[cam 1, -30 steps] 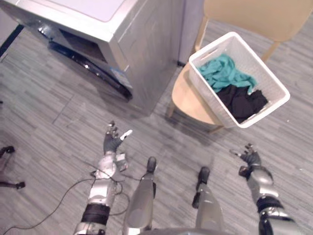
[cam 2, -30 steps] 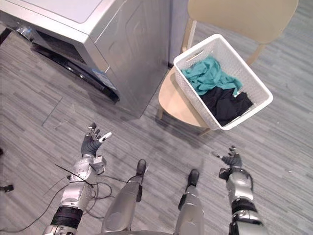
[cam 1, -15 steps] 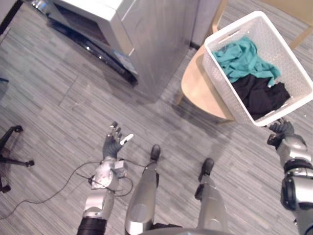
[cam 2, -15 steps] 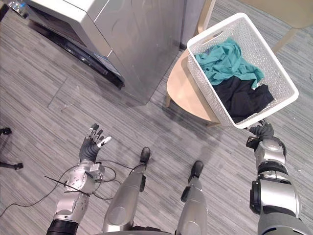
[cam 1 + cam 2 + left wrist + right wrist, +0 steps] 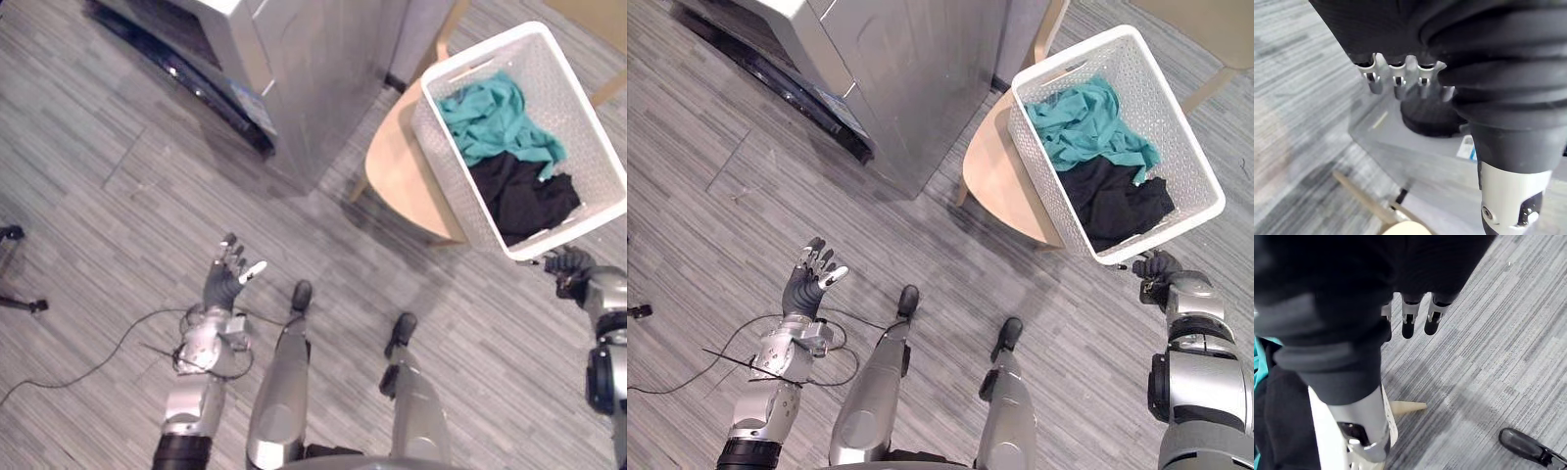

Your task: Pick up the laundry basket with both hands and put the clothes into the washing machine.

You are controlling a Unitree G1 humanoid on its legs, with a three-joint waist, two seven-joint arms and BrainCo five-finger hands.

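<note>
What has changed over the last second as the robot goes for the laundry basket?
The right hand moved across to the near corner of the laundry basket; no grip shows yet. The left hand stayed open above the floor. The basket stayed on the chair with the clothes inside.

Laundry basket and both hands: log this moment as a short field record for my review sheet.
Basket: white laundry basket resting on the wooden chair
Contents: teal garment, black garment
Right hand: open, at the basket's near corner; contact unclear
Left hand: open, fingers spread over the floor, away from the basket
Washer: silver washing machine, left of the chair
</note>
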